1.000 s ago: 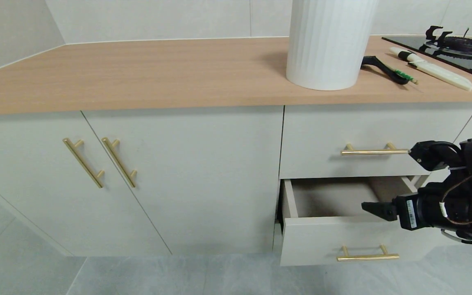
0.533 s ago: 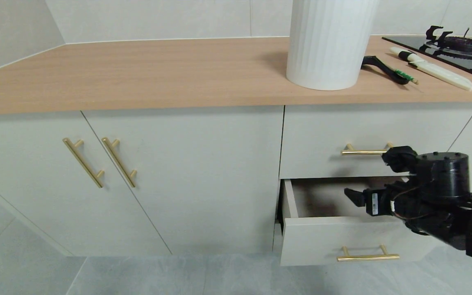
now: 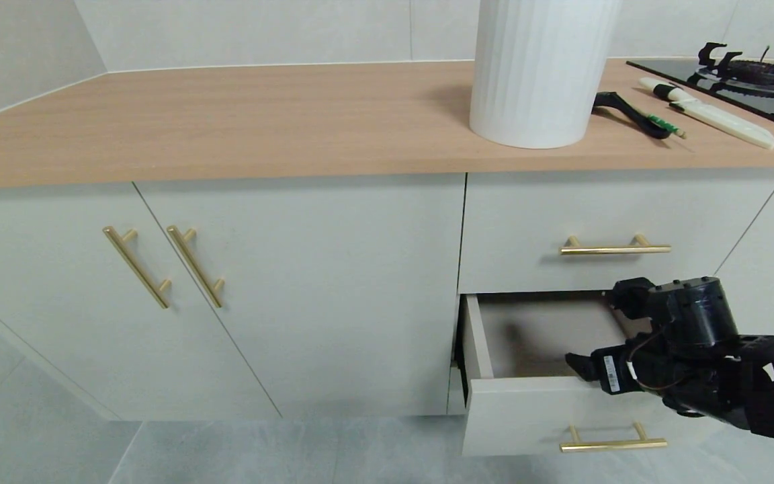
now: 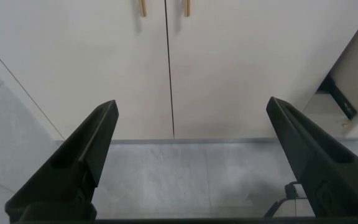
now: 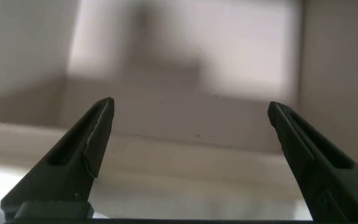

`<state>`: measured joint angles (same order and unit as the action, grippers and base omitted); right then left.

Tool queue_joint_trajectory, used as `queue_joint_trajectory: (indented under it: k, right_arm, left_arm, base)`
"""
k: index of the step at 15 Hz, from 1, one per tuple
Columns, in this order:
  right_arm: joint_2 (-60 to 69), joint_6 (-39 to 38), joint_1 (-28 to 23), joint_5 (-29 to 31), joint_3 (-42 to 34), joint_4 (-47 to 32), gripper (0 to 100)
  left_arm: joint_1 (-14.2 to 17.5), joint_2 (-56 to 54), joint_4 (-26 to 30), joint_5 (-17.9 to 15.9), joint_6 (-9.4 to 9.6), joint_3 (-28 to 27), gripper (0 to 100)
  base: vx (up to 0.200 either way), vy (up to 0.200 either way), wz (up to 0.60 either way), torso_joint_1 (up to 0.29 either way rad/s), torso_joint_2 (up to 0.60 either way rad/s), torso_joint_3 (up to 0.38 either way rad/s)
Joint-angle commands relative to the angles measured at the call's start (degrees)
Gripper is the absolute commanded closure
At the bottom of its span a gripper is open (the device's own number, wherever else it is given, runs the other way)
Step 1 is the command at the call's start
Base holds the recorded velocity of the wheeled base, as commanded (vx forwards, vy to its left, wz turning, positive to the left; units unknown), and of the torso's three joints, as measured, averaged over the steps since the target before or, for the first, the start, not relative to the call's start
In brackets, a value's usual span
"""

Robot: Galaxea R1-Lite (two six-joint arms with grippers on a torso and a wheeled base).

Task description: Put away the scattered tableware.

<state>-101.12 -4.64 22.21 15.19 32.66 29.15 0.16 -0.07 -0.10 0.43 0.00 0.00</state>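
1. Item: right gripper (image 3: 595, 328), jaws wide apart, holding nothing. It sits at the top edge of the lower drawer (image 3: 528, 410), which stands pulled out.
2. Item: left gripper (image 4: 191, 104), jaws wide apart, holding nothing, low before the cabinet doors (image 4: 229, 62).
3. Tableware: a white knife (image 3: 709, 119) and a black-handled utensil (image 3: 632, 114) lie on the countertop (image 3: 259, 121). They are between a white ribbed container (image 3: 535, 67) and the stove (image 3: 756, 74), well apart from both grippers.
4. Handling, as judged: both pieces look light, stiff and smooth. Lying flat, they would likely slide under a pinch. The best hold is probably across the handle, mid-length.
5. Views: the head view supplies the counter items. The right wrist view supplies the drawer's pale floor and back wall. The left wrist view supplies the door seam and floor tiles (image 4: 185, 174).
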Motion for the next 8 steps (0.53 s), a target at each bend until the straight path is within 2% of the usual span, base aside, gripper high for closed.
queue_joint_trajectory:
  k: [1,6,8]
  right_arm:
    - [2.42,-0.01,0.03,-0.07,1.62,-3.40,0]
    - [6.81,-0.01,0.03,-2.45,2.94,-11.57,0]
    - [8.57,0.25,0.11,-2.53,4.34,-18.16,0]
  left_arm:
    - [0.02,0.07,0.01,0.01,0.00,0.00,0]
    - [0.02,0.07,-0.08,0.01,0.00,0.00,0]
    - [0.02,0.07,-0.08,0.01,0.00,0.00,0]
  base:
    - [0.000,0.000,0.00,0.000,0.00,0.000]
    - [0.000,0.000,0.00,0.000,0.00,0.000]
    - [0.000,0.000,0.00,0.000,0.00,0.000]
